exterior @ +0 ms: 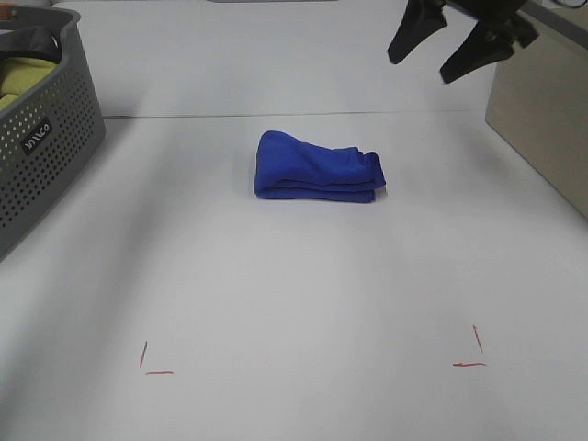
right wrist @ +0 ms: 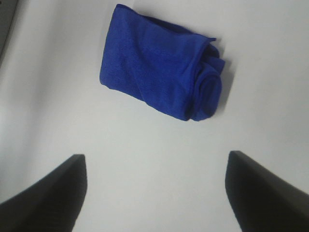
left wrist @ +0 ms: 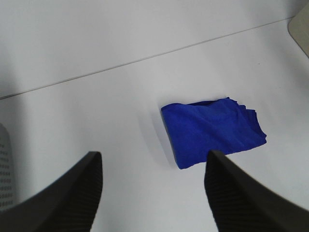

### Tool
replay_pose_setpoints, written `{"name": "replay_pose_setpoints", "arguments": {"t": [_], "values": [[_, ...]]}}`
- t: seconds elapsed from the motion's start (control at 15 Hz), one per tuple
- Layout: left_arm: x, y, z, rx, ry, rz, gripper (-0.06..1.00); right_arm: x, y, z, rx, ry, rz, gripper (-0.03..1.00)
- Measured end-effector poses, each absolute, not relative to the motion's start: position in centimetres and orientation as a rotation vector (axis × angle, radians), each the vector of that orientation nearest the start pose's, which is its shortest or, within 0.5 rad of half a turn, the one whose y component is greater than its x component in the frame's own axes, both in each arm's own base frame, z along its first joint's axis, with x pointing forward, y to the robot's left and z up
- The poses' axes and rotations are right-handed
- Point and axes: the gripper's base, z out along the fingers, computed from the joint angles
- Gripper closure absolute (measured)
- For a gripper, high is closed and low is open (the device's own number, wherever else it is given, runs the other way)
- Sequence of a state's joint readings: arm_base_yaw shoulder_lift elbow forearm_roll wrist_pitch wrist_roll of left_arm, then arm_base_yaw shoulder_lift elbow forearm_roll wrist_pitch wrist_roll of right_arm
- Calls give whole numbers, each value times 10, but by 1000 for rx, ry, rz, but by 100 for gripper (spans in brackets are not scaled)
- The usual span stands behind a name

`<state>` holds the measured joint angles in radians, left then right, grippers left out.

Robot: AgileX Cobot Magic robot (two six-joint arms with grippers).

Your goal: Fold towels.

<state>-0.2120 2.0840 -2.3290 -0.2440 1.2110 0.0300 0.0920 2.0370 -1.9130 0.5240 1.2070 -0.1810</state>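
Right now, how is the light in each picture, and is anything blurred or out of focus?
Exterior high view: even, soft light; the blue towel is sharp, with only a thin shadow under it; the right gripper at the top looks slightly soft. Left wrist view: the dark fingers are blurred, the towel fairly clear. Right wrist view: towel sharp, with a faint shadow beside it.

- The towel (exterior: 317,167) is deep blue and soft.
- It is folded into a small thick bundle, with layers stacked at one edge.
- It lies flat on the white table, alone.
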Motion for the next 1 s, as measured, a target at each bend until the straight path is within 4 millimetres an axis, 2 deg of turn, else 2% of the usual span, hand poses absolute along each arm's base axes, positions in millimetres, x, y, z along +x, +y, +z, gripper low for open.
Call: {"name": "replay_pose_setpoints", "arguments": {"t": [0.2,0.33,0.4,0.53,0.67,0.73,0.8,1.0], "values": [[393,-109,418,320,2422,-315,35,394,71,341,-230,2665,562,22],[348,-110,422,352,2465,-289,35,351,65,363,-243,2646,516,22],[320,-107,427,371,2465,-284,35,329,62,369,-245,2642,500,22],[263,-99,425,408,2485,-288,35,279,56,375,-252,2637,468,22],[210,-83,416,411,2494,-294,35,228,49,372,-258,2631,440,22],[183,-74,407,412,2500,-291,35,205,46,367,-261,2630,422,22],[146,-61,390,411,2498,-291,35,170,41,357,-266,2617,381,22],[86,-40,351,476,2419,-272,35,117,32,334,-270,2561,317,22]]}}
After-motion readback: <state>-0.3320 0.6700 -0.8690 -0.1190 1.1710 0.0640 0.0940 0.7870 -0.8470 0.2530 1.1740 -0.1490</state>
